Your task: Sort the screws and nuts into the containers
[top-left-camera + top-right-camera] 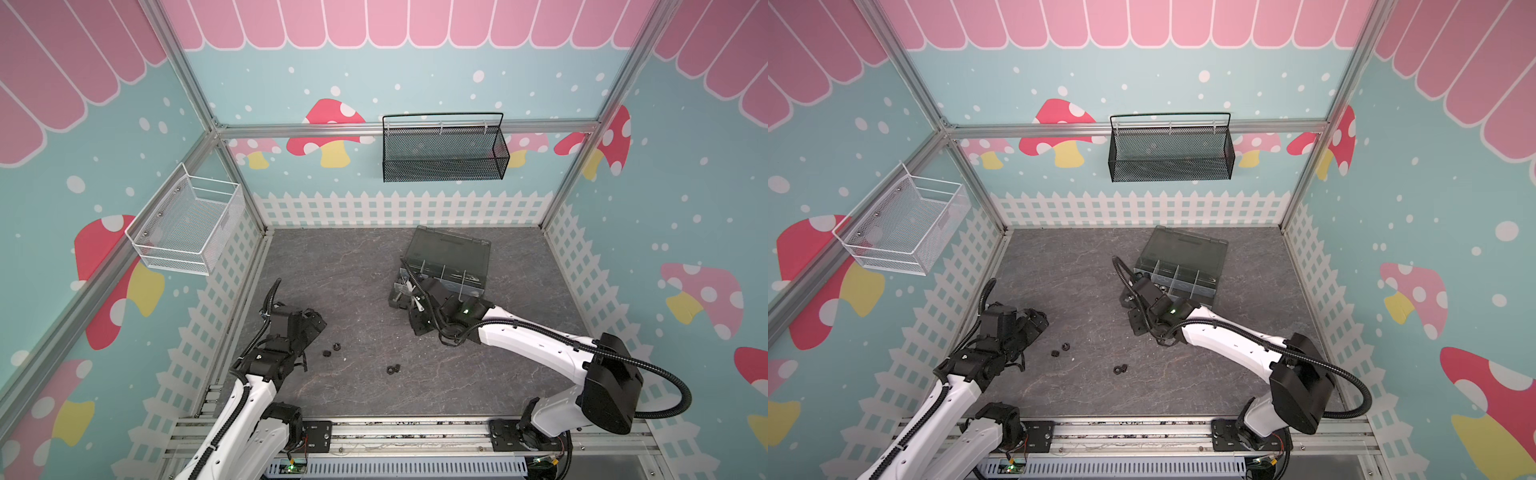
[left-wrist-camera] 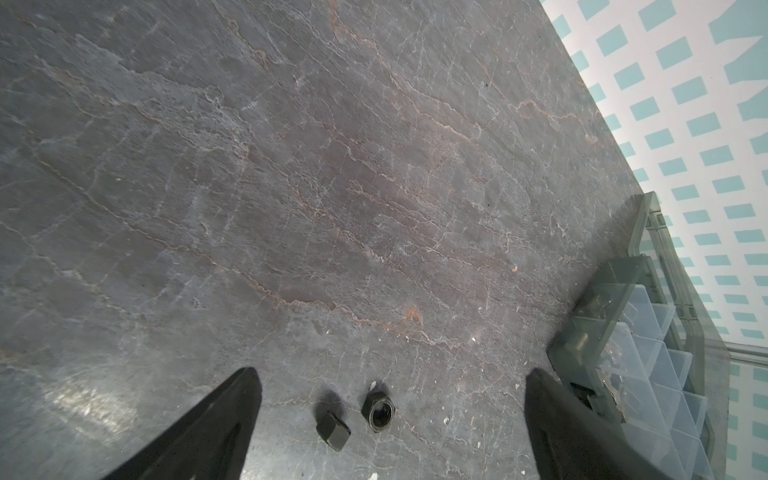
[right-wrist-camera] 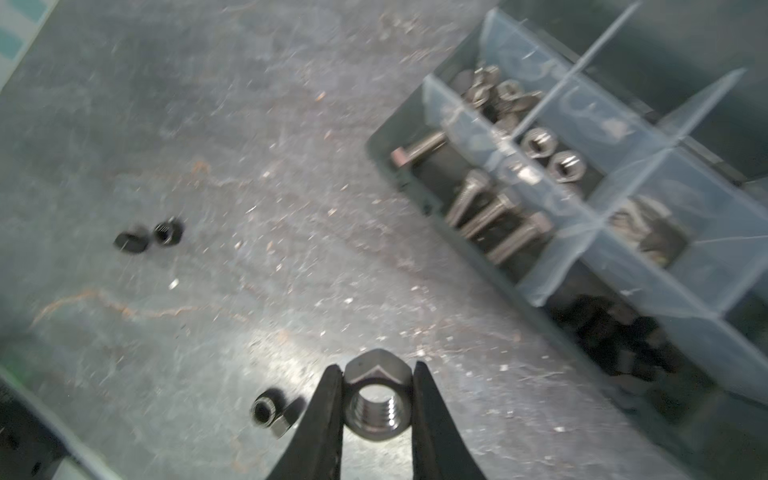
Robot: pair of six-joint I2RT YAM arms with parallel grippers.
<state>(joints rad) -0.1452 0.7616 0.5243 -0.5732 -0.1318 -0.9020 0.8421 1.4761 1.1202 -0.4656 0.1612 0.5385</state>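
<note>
Right, both top views first: the left hand (image 1: pixel 312 329) sits over the near left of the table (image 1: pixel 357 274), jaws wide apart. Four black nuts (image 1: pixel 333 349) lie loose in two pairs, one pair just right of that hand and the other nearer the middle. Over at the far middle stands the organiser box (image 1: pixel 473 286), lid (image 1: pixel 446 249) thrown back on its far side. The right hand (image 1: pixel 417 308) is up at the box's near left corner.

Now the left wrist view: two black nuts lie on the table between the spread fingers, touching neither. The box shows off to one side.

On to the right wrist view, a bit blurred. The right hand is clamped on a silver nut (image 3: pixel 376 409), carried clear of the table. Beyond it are the containers (image 3: pixel 582 216), split by translucent dividers. Silver screws (image 3: pixel 486 216) fill the corner one, silver nuts (image 3: pixel 540 143) sit in the next, and dark pieces lie in another.
</note>
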